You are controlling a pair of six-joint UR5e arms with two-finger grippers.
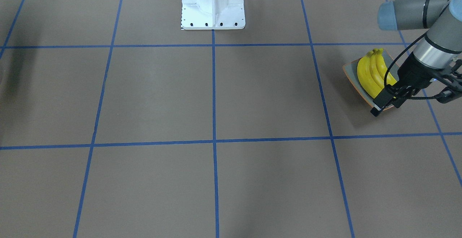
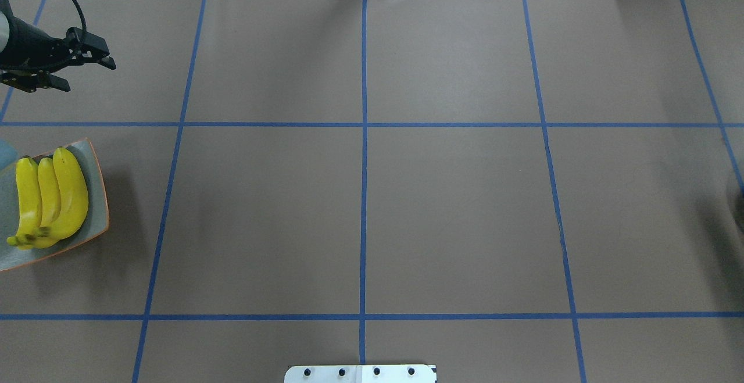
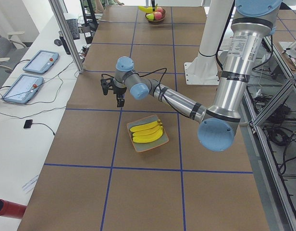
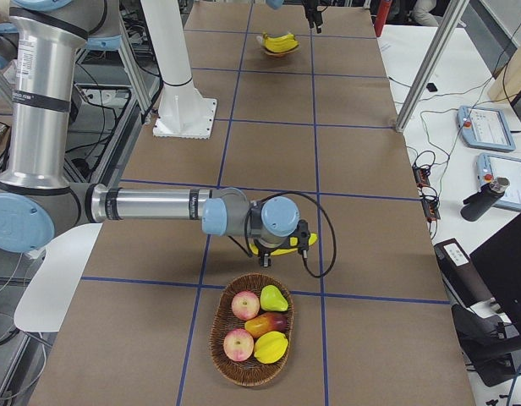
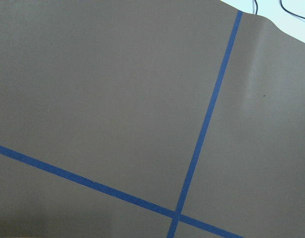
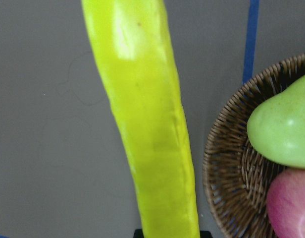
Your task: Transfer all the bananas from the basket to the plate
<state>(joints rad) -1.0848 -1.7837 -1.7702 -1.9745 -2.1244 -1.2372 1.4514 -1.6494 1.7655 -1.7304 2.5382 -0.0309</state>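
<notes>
Three yellow bananas [image 2: 52, 197] lie side by side on the grey-green plate [image 2: 97, 208] at the table's left end; they also show in the front view [image 1: 371, 73]. My left gripper [image 2: 87, 75] hovers open and empty beyond the plate, over bare table. My right gripper [image 4: 276, 245] is shut on a fourth banana [image 6: 147, 124] and holds it well above the table beside the wicker basket [image 4: 222, 342]. The basket's rim [image 6: 227, 188] is at the right of the right wrist view.
The basket holds two red apples [image 4: 244, 304], a green pear [image 6: 283, 126] and other fruit. The white robot base [image 1: 213, 7] stands at the table's middle edge. Blue tape lines grid the brown table. Control tablets [image 3: 40, 60] lie on a side desk.
</notes>
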